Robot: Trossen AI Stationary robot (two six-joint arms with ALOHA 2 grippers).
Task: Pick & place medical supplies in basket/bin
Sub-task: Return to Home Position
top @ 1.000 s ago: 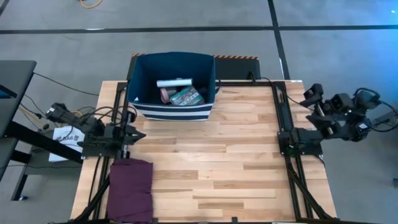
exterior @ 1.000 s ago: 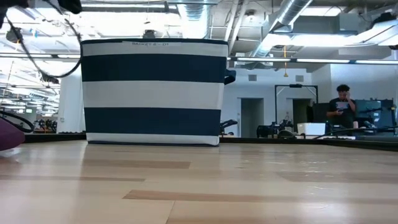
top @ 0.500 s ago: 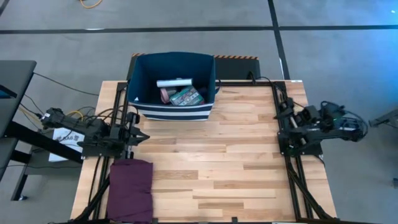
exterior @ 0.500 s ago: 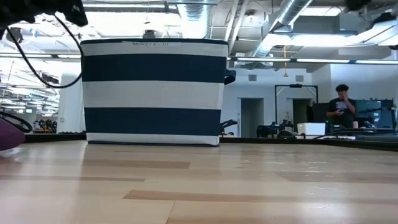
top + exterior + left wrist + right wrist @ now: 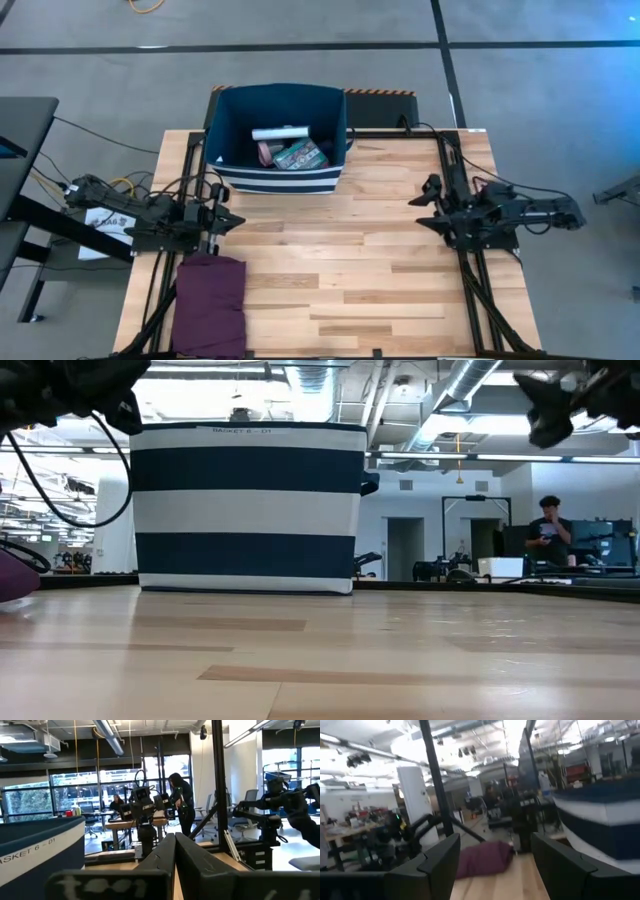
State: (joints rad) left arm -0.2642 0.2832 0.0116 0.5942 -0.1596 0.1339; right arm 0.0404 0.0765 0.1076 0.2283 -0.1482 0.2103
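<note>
The dark navy bin point(image 5: 280, 100) with white stripes stands on its base at the table's far edge, left of centre; the low view shows its striped wall point(image 5: 248, 510). Inside it lie a white tube point(image 5: 280, 132), a green-red packet point(image 5: 301, 155) and a pink item point(image 5: 264, 152). My left gripper point(image 5: 232, 217) hovers at the table's left edge, shut point(image 5: 175, 842), pointing right and holding nothing. My right gripper point(image 5: 423, 203) hovers at the table's right edge, open point(image 5: 495, 852), pointing left and holding nothing.
A folded purple cloth point(image 5: 210, 300) lies at the table's near left corner and shows in the right wrist view point(image 5: 485, 857). Black frame rails point(image 5: 460, 180) run along both side edges. Bare wood point(image 5: 340, 260) fills the middle. A person point(image 5: 548, 530) stands in the room behind.
My right arm has swung in from beyond the table's right edge toward the table and stretched out level, so its gripper now points left over the right rail. My left gripper has crept a little toward the right. The bin and its contents have kept still.
</note>
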